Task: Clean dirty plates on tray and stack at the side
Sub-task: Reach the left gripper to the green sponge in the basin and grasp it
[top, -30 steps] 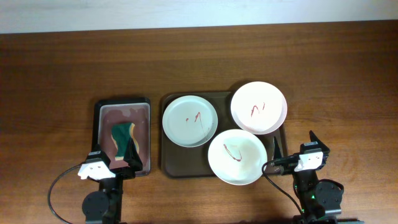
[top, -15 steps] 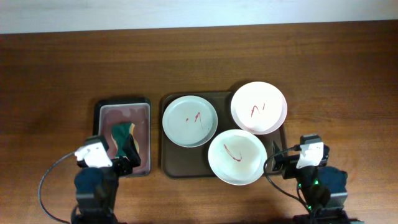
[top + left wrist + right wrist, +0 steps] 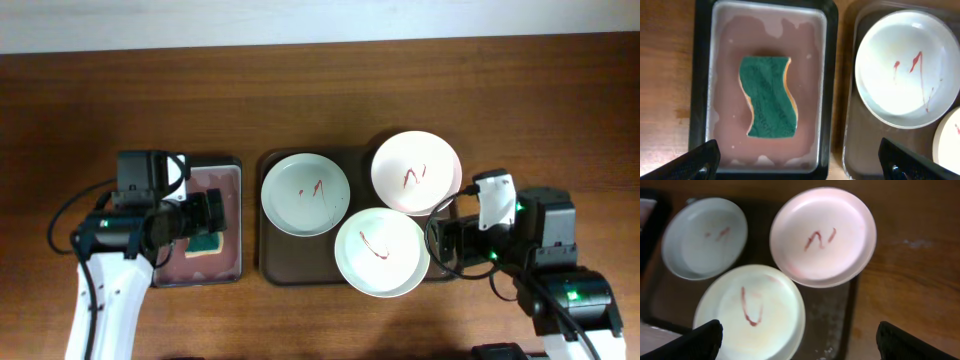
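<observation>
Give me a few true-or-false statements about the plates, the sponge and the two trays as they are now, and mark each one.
1. A green sponge lies in the small black tray. True.
2. All three plates are wiped clean. False: the pale green plate, the pinkish plate and the cream plate each bear red scribbles.
3. The pinkish plate hangs over the rim of the brown tray. True.
4. The left pincer grips the green sponge. False: its fingers stand wide apart above the small black tray, and the sponge lies free.
</observation>
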Controlling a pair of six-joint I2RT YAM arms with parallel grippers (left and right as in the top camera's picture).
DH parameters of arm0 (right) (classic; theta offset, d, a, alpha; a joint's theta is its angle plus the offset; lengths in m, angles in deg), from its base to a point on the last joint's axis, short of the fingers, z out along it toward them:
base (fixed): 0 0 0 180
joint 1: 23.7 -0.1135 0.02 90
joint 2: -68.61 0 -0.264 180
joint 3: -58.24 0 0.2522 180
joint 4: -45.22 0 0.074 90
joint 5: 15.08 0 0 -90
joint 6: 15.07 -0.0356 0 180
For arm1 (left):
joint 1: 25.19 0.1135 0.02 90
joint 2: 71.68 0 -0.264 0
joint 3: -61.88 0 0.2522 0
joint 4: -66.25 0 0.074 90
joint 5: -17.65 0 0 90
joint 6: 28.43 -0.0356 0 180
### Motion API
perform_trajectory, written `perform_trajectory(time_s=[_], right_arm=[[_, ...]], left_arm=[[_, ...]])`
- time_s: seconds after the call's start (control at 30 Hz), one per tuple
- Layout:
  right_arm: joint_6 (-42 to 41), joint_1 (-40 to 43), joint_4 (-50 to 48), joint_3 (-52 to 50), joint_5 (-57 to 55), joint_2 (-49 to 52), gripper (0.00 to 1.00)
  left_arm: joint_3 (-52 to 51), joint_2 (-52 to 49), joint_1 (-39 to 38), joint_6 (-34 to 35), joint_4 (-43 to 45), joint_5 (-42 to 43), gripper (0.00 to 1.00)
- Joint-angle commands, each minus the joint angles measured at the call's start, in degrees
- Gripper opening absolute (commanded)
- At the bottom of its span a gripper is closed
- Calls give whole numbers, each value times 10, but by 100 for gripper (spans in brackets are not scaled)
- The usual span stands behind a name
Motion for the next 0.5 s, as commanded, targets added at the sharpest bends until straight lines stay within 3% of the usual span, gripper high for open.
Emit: perform_trajectory(time_s=[0.0,0.23,0.47], right_arm=[[-5,3,1,17,46,7,99],[-5,3,2,17,45,7,99],[-5,3,2,17,45,7,99]], left_arm=[[16,-31,1,-11,16,-10,100],[16,-133,57,33,47,-17,99],[16,-281,48,-12,74,9,96]])
